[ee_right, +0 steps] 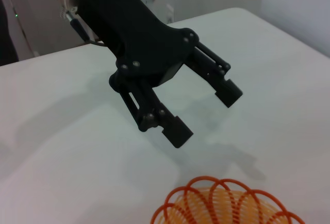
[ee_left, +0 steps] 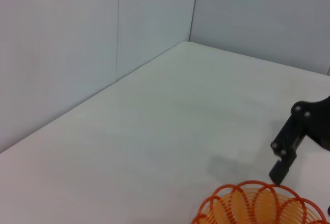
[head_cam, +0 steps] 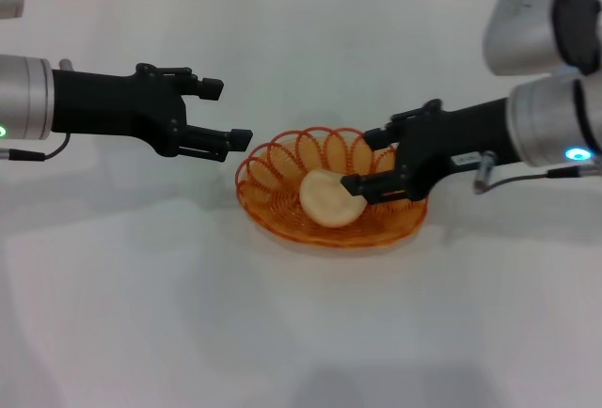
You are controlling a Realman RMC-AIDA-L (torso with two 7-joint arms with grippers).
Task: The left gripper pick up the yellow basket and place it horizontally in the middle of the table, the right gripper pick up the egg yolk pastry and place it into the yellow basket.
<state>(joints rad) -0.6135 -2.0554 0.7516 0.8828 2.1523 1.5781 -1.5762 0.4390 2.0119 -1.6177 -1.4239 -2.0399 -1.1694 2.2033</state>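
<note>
The yellow basket (head_cam: 282, 159) lies flat in the middle of the white table (head_cam: 141, 286). The egg yolk pastry (head_cam: 329, 199) rests inside it, leaning against the near side. My right gripper (head_cam: 363, 160) reaches over the basket's right half with its fingers spread; the lower finger is right beside the pastry. My left gripper (head_cam: 229, 112) is open and empty, hovering just left of the basket's rim. It also shows in the right wrist view (ee_right: 203, 113), above the basket's rim (ee_right: 221, 203). The left wrist view shows the basket's rim (ee_left: 258, 203) and one right finger (ee_left: 286, 146).
Grey walls (ee_left: 77, 43) border the table's far edge and corner. Nothing else stands on the table around the basket.
</note>
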